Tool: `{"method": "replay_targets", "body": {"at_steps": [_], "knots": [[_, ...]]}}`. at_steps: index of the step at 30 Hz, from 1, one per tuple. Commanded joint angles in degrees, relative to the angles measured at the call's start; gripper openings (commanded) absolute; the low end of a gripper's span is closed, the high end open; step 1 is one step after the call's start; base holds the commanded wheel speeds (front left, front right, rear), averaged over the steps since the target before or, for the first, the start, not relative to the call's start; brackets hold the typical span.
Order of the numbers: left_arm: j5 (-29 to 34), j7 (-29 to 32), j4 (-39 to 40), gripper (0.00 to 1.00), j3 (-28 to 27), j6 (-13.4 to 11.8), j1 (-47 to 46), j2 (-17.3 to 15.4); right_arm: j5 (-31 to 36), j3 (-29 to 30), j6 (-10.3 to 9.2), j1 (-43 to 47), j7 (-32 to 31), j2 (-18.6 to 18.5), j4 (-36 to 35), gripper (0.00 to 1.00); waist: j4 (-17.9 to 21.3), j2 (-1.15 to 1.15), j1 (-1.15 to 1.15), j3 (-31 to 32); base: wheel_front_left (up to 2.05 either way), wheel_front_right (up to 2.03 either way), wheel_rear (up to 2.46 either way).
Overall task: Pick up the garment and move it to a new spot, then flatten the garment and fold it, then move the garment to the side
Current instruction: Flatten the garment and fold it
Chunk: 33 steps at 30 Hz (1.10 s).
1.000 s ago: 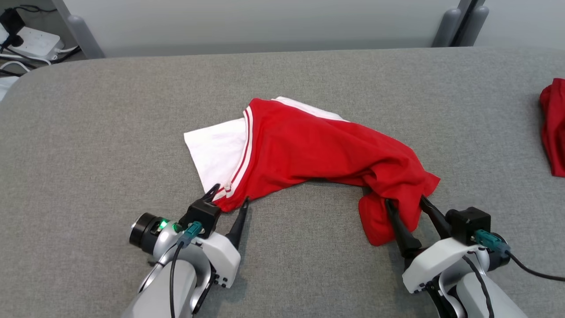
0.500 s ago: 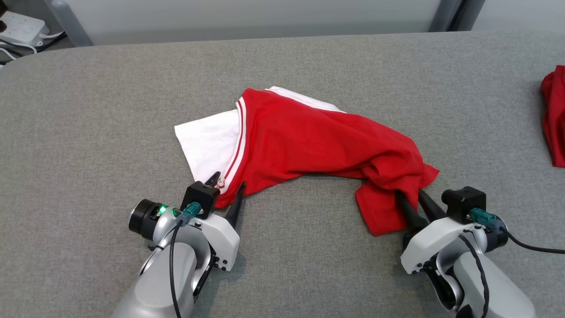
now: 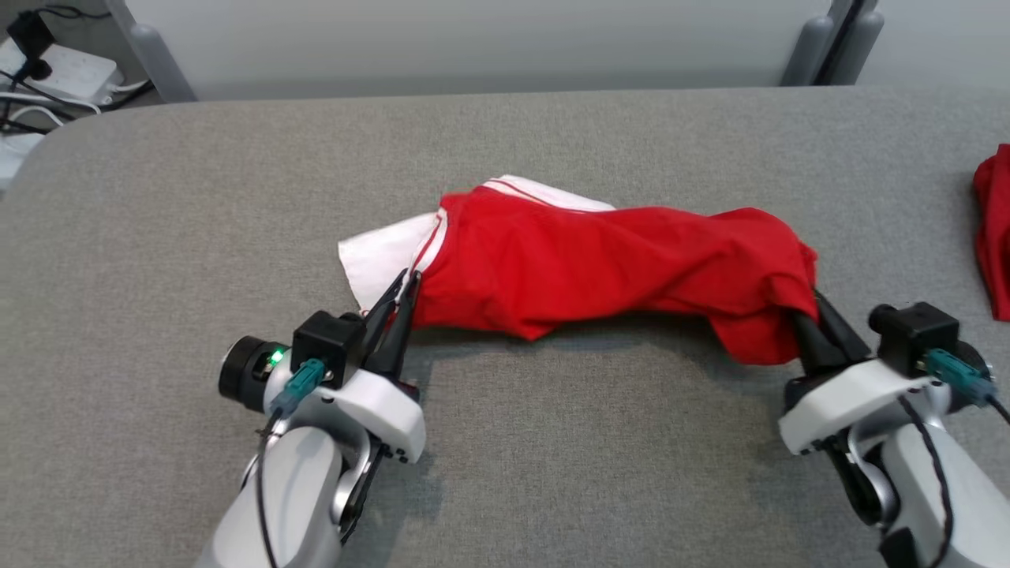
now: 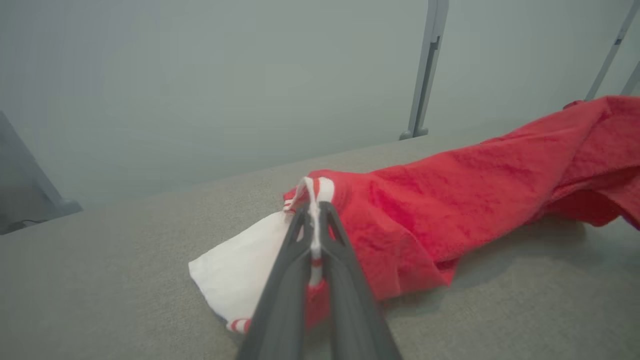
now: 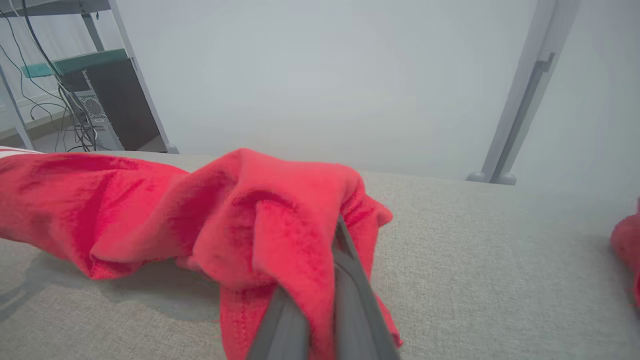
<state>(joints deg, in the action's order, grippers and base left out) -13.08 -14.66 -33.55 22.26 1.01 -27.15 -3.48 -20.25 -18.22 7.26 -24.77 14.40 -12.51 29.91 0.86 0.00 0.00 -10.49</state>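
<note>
The garment [image 3: 600, 264] is red with a white panel and red-and-white striped trim, stretched across the middle of the grey table [image 3: 552, 473]. My left gripper [image 3: 406, 278] is shut on its striped left edge; in the left wrist view the trim [image 4: 315, 220] is pinched between the two dark fingers. My right gripper [image 3: 813, 304] is shut on the bunched red cloth at the right end, and in the right wrist view the garment [image 5: 280, 220] drapes over the fingers and hides their tips. The span between the grippers hangs slightly off the table, casting a shadow.
Another red cloth [image 3: 994, 229] lies at the table's right edge, also visible as red cloth [image 5: 627, 250] in the right wrist view. Power strips and cables [image 3: 47, 71] sit on the floor beyond the far left corner. A pale wall with posts stands behind the table.
Both grippers closed on the garment's two ends, moved apart and lifted. The crumpled red cloth is now pulled out sideways into a long band.
</note>
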Motion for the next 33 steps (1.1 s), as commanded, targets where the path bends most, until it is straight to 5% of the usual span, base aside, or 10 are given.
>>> {"method": "replay_targets", "body": {"at_steps": [1, 8, 14, 18, 23, 33], "knots": [[0.36, -0.34, 3.54, 0.0, -2.37, 0.07, 0.49, -1.89, 0.73, 0.28, 0.23, 1.69, 0.6, -1.08, -2.87, 0.0, -0.49, 0.0, 0.0, 1.02, 0.0, 0.0, 0.0], [0.66, 0.97, 22.78, 0.0, -4.65, -1.56, 7.13, -6.36, 4.14, 7.18, 0.23, 8.11, 0.6, -4.54, -12.92, 0.0, -1.27, 0.0, 0.0, 4.68, 0.0, 0.0, 0.0], [1.54, 8.74, 44.8, 0.0, -6.24, -4.12, 10.36, -9.95, 7.59, 13.22, 0.23, 11.82, 0.6, -4.96, -21.16, 0.0, -0.88, 0.0, 0.0, 6.41, 0.0, 0.0, 0.0], [0.42, 14.54, 50.76, 0.0, -6.53, -3.83, 10.54, -11.45, 8.25, 12.95, 0.23, 11.83, 0.22, -4.48, -21.54, 0.0, -0.2, 0.0, 0.0, 6.34, 0.0, 0.0, 0.0], [-5.58, 16.54, 39.49, 0.0, -6.6, -0.63, 7.0, -10.14, 5.41, 5.54, 0.23, 3.53, -4.7, -3.67, -11.42, 0.0, 1.13, 0.0, 0.0, 3.97, 0.0, 0.0, 0.0], [-5.32, 3.06, 5.56, 0.0, -4.54, 3.19, -9.3, -4.42, -1.74, -6.69, 0.23, -17.22, -3.43, -1.91, 15.05, 0.0, 1.2, 0.0, 0.0, -1.99, 0.0, 0.0, 0.0]]}}
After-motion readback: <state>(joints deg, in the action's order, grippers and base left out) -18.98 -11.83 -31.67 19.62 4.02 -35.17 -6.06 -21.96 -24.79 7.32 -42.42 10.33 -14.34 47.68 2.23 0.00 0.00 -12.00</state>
